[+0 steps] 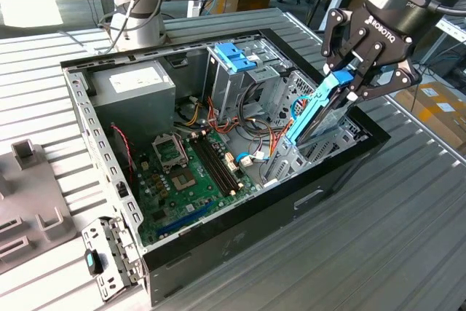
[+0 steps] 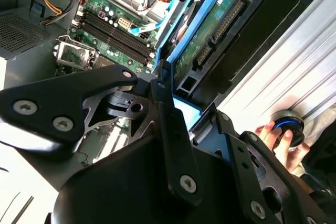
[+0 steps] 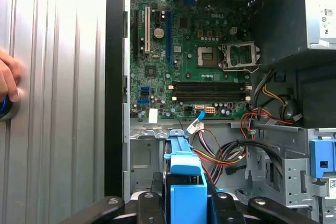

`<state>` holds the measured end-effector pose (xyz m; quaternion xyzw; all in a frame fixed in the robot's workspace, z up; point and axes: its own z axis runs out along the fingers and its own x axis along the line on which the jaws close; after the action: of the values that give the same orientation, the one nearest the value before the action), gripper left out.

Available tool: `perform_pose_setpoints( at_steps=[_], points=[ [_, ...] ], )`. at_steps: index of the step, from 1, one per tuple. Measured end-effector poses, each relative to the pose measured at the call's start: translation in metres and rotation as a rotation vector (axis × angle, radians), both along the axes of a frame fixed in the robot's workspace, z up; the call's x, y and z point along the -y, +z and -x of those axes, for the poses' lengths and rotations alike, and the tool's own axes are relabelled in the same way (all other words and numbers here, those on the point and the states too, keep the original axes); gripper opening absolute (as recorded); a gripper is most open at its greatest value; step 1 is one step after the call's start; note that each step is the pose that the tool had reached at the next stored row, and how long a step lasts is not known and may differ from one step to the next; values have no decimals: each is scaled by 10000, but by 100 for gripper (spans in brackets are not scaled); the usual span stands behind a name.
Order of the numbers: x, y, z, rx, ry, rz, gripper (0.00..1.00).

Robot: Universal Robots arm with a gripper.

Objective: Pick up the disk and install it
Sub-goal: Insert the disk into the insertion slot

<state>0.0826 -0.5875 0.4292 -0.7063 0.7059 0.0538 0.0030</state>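
Observation:
The disk (image 1: 314,113) hangs tilted on edge, with its lower end inside the open computer case (image 1: 240,242) at the exterior view's right. My gripper (image 1: 351,84) is shut on the disk's upper end, with a black finger on each side of its blue rail. The disk's green circuit-board underside (image 2: 210,30) faces the camera in the second wrist view, and the gripper (image 2: 191,113) clamps it from above. Between the fingers in the first wrist view the disk's blue rail end (image 3: 186,179) stands above the metal drive bay (image 3: 152,150).
Inside the case lie a green motherboard (image 1: 186,172), a grey power-supply box (image 1: 135,85), a blue-handled drive cage (image 1: 237,56) and loose coloured cables (image 1: 240,125). A person's hand (image 2: 278,137) rests on a blue-ringed button on the slatted table (image 1: 364,253). A grey fixture (image 1: 29,194) sits at the left.

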Motion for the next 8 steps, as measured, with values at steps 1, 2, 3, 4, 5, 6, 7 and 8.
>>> perform_pose_setpoints(
  at_steps=[1,2,3,4,5,6,7,8],
  points=[
    [0,-2,-5,0,0,1,37],
    [0,-4,-12,0,0,1,37],
    [0,-7,-18,0,-1,1,37],
    [0,-11,-24,0,0,0,37],
    [0,-15,-27,1,-1,-2,37],
    [0,-22,-30,0,-2,-1,37],
    [0,-29,-31,0,-2,1,37],
    [0,-37,-32,0,-1,1,37]
  ],
)
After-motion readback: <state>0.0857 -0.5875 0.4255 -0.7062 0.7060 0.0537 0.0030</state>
